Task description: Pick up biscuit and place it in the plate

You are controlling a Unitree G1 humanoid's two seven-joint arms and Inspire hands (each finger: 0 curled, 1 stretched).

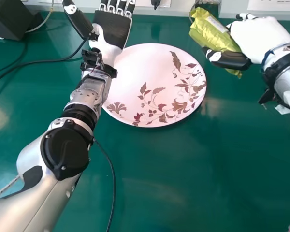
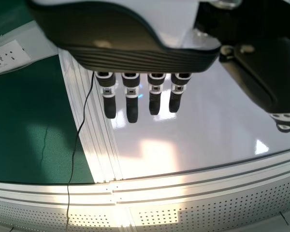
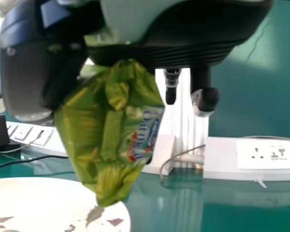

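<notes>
My right hand [image 1: 261, 38] is at the upper right in the head view, curled round the biscuit packet [image 1: 212, 36], a crinkled yellow-green wrapper. The packet is just right of the plate's upper right rim. In the right wrist view the biscuit packet [image 3: 116, 130] hangs between thumb and fingers of my right hand [image 3: 183, 34]. The plate [image 1: 150, 72], white with brown leaf patterns, lies flat on the table. My left hand [image 1: 111, 29] is open, palm up, beyond the plate's upper left rim; its straight fingers also show in the left wrist view, left hand [image 2: 130, 53].
The green table [image 1: 183, 179] carries a black box [image 1: 12, 17] at the far left, with dark cables [image 1: 38, 62] beside it. Another cable [image 1: 113, 183] runs near my left forearm. White socket strips [image 3: 251, 157] line the table's far edge.
</notes>
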